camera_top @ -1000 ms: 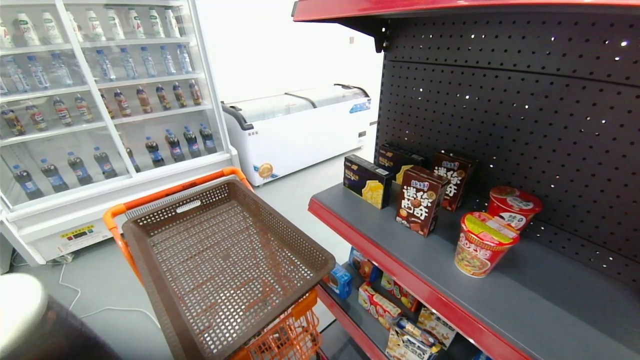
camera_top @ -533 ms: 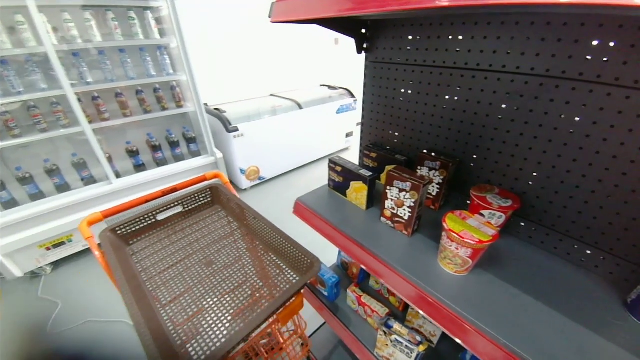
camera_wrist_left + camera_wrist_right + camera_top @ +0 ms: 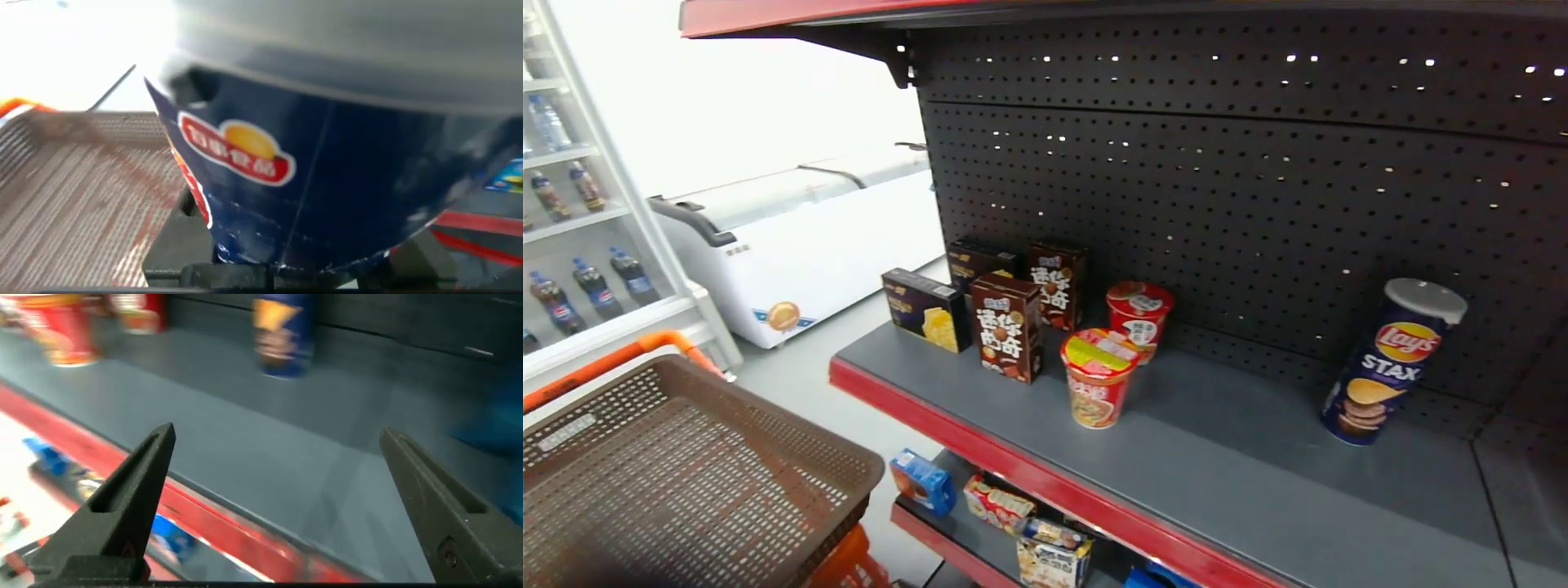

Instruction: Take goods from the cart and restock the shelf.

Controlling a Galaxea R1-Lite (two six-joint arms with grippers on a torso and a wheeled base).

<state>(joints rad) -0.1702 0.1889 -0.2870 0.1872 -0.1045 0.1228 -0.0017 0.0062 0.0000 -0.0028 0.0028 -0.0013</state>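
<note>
Panning right, the head camera has left the cart (image 3: 645,490) for the shelf (image 3: 1143,457); the goods have not moved. Left gripper (image 3: 294,249) clamps one blue can (image 3: 327,163) between cart and shelf, while right gripper (image 3: 278,433) gapes wide, empty, over the shelf's front edge. Shelf holds four boxes (image 3: 1006,336) at the left end, two cups (image 3: 1097,377) beside them, and one upright can (image 3: 1388,367) near the right end, with bare board between.

A white chest freezer (image 3: 809,245) stands on the grey floor (image 3: 792,380). Beside it, a white glass-fronted cooler (image 3: 621,322) holds dark drink bottles (image 3: 595,287).
</note>
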